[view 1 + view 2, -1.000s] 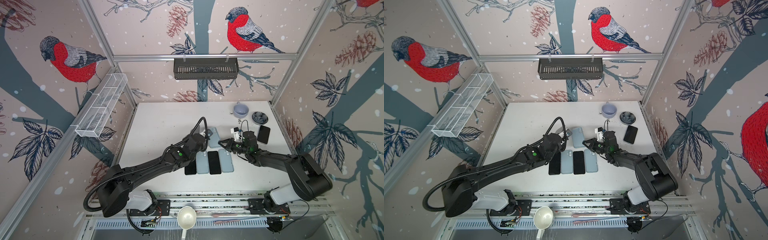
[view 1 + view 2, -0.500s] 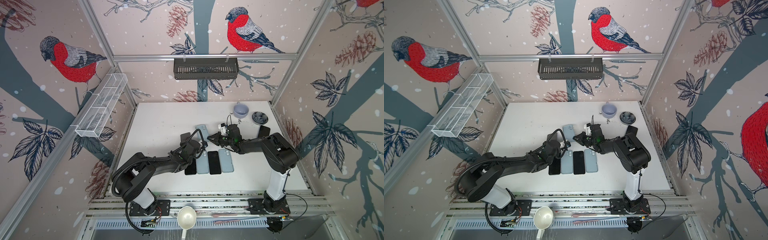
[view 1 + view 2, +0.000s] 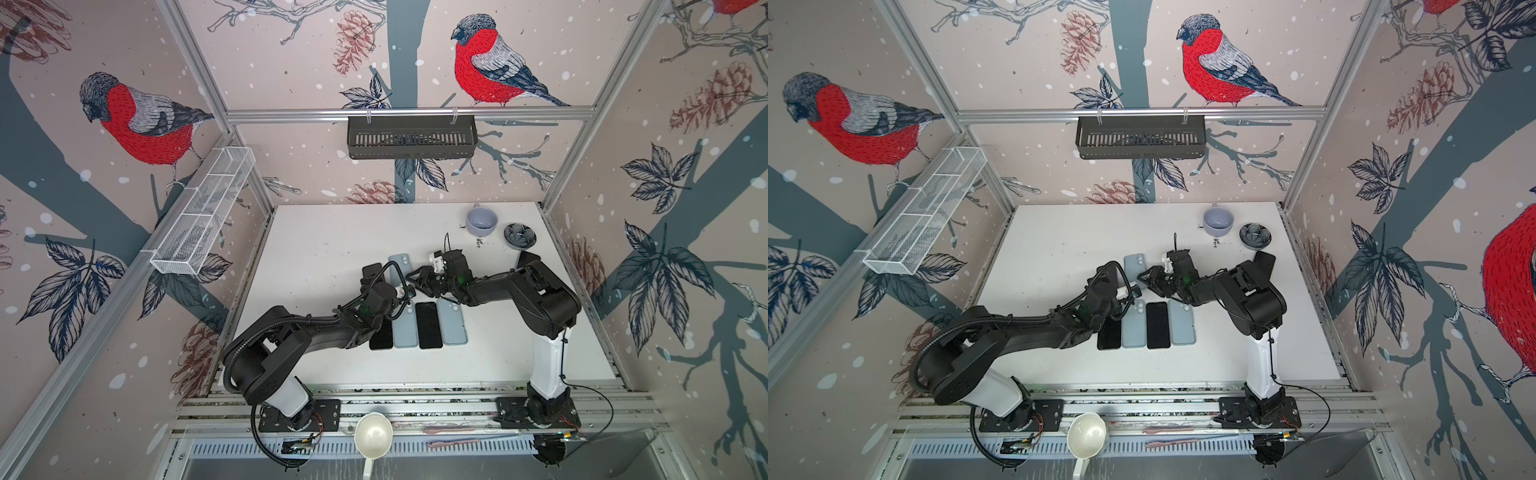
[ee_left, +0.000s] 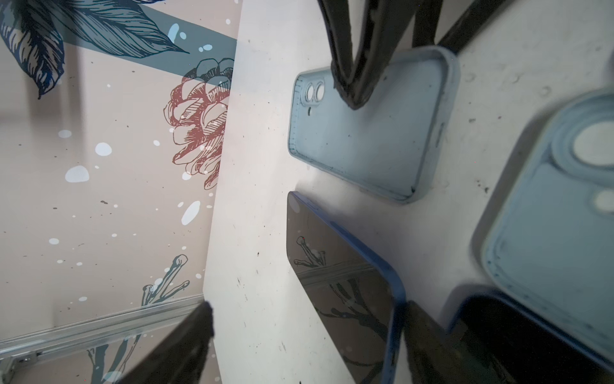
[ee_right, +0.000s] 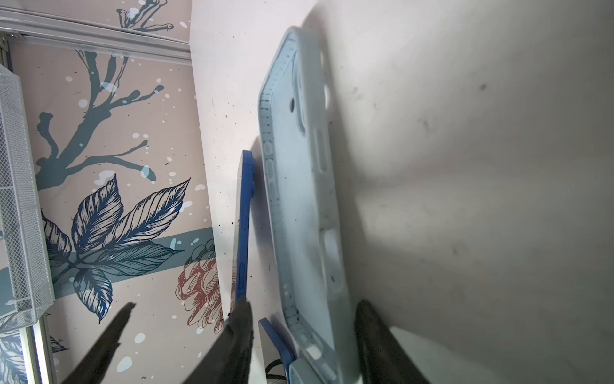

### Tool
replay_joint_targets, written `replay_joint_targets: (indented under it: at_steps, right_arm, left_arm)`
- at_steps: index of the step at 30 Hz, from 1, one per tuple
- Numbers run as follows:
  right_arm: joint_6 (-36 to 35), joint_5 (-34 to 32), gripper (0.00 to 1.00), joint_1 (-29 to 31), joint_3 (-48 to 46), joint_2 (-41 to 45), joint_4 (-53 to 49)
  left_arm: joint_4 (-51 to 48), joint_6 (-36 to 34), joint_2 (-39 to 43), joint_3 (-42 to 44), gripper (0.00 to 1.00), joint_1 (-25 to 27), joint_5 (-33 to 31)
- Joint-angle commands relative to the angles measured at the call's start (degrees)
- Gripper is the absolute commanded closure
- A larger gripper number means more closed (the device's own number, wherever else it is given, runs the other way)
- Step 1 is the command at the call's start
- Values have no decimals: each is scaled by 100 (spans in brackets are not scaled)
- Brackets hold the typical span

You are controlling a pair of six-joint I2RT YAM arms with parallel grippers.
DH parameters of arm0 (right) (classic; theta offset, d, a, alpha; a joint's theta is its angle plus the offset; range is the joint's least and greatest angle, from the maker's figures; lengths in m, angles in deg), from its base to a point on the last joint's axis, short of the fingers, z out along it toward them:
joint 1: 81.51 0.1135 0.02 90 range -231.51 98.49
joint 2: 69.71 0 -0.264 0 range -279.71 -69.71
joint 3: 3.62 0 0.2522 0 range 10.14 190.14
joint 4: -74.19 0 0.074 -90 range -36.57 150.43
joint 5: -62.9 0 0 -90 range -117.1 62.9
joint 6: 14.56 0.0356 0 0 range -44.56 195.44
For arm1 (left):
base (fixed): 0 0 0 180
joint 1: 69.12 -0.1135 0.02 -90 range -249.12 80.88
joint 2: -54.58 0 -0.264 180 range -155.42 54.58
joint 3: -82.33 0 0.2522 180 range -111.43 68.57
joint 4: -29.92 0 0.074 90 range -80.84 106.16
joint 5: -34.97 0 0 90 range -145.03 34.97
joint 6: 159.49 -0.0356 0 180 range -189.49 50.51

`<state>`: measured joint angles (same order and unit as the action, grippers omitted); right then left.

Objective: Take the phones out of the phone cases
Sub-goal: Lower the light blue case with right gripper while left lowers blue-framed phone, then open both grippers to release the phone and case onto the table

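The light blue phone case (image 3: pixel 400 264) (image 3: pixel 1135 262) lies empty and open side up (image 4: pixel 365 139) on the white table. The phone (image 4: pixel 339 276), dark screen with a blue rim, lies flat just left of it (image 3: pixel 369 268) and outside it (image 5: pixel 244 216). My left gripper (image 3: pixel 372 279) (image 4: pixel 307 345) hangs open over the phone's near end, gripping nothing. My right gripper (image 3: pixel 417 277) (image 3: pixel 1148 276) (image 5: pixel 304 342) is open, its fingers standing on either side of the case's near end (image 5: pixel 299 186).
Just in front lies a row of two dark phones (image 3: pixel 428 325) and two light blue cases (image 3: pixel 452 322). Another dark phone (image 3: pixel 524 258) shows behind the right arm. A mug (image 3: pixel 481 220) and a small dark dish (image 3: pixel 519 236) stand at the back right.
Both grippers were shut and now stand open. Over the last second the case moved leftward. The phone now lies apart from it on the table.
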<state>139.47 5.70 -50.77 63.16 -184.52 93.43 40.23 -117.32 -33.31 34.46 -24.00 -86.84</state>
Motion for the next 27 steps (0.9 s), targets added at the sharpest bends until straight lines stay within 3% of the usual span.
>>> replay_joint_targets:
  at_steps: [1,7,12,16,19,22,27]
  right_arm:
    - [-251,39,30,28,-69,169,-106]
    - [-547,344,16,-134,-472,563,-189]
    - [-1485,200,15,-163,-250,725,-1105]
    - [-2363,-134,16,-40,640,313,-2137]
    - [-2725,-516,17,-33,1182,64,-2619]
    - [-3040,-850,17,-18,1605,-139,-3024]
    - [-3375,-1029,18,88,2220,-507,-3432]
  left_arm:
    - [-194,205,221,-46,1,14,57]
    - [-1069,468,800,-189,1,49,40]
    - [-1268,1090,1422,-240,2,36,-245]
    - [-1652,2498,1981,-762,2,-36,-456]
    - [-2573,3921,2161,-1416,1,-274,-204]
    - [-3568,5128,2098,-1939,1,-431,-415]
    - [-4822,7043,1551,-2269,1,-1059,46]
